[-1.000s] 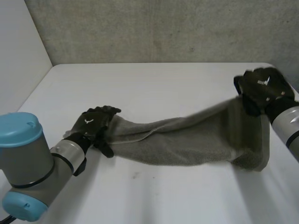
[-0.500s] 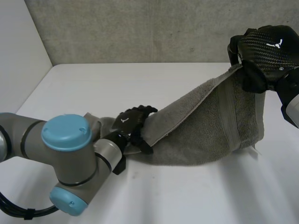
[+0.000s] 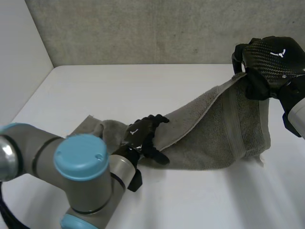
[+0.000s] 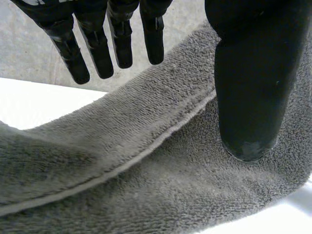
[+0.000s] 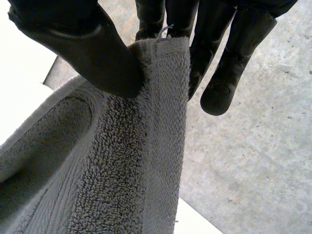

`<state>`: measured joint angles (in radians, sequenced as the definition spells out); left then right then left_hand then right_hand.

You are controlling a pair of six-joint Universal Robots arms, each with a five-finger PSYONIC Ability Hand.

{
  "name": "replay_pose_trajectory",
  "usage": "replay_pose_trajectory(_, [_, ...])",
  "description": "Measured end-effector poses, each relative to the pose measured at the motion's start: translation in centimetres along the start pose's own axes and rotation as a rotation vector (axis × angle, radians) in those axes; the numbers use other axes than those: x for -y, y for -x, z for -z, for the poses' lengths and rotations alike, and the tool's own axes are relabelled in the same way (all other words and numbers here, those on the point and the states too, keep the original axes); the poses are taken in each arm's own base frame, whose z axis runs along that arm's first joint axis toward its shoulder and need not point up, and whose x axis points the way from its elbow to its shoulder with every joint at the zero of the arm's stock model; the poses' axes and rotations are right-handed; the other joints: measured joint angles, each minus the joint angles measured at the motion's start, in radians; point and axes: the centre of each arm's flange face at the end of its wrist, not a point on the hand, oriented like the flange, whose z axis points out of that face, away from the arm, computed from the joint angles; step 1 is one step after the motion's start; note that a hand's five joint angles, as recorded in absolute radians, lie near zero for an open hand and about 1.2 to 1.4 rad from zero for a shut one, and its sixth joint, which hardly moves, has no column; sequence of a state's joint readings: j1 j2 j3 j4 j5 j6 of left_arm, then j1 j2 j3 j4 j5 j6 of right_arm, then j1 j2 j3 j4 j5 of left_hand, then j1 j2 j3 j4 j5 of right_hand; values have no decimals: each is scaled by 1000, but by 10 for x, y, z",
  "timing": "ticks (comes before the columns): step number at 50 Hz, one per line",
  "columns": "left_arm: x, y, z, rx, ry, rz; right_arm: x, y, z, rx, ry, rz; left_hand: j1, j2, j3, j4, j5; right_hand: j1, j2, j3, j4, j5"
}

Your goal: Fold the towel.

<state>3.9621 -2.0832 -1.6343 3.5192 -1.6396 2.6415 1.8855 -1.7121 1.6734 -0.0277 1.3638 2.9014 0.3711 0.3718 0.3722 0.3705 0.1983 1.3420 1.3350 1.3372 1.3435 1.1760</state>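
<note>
Towel (image 3: 224, 129) mid-fold. Pinching its raised end between thumb and fingers with right hand (image 3: 271, 51), upper right of frame. Moving left hand (image 3: 141, 136) over the middle, fingers straight, thumb touching cloth, lower centre. Draping down onto counter (image 3: 143, 86). Likely needing a low, steady carry leftward, edges lined up, left hand pinning the fold.

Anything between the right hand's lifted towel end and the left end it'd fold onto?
No loose object shows on the table between them. The right hand pinches the towel at its raised end. The left hand is moving over the towel's middle, right in that fold path.
</note>
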Motion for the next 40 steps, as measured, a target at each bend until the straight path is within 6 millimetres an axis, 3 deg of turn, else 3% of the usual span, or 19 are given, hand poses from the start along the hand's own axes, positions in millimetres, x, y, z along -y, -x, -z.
replay_pose_trajectory(10, [-16,-6,-17,67,-59,31,0,1,0,1,-1,-19,66,64,64,65,63,0,0,0,0,0])
replay_pose_trajectory(19, [-12,3,-36,200,-197,45,2,1,2,-1,-6,-33,333,332,331,333,330,0,0,0,0,0])
replay_pose_trajectory(27, [-2,25,-44,311,-266,53,1,-1,2,-6,-4,-32,553,552,551,554,548,0,0,0,0,0])
replay_pose_trajectory(34, [24,62,-38,404,-286,56,-2,-2,1,-9,4,-31,677,682,673,676,670,0,0,0,0,0])
replay_pose_trajectory(40, [27,62,-29,340,-231,51,-5,-2,0,-7,13,-33,811,827,826,828,817,0,0,0,0,0])
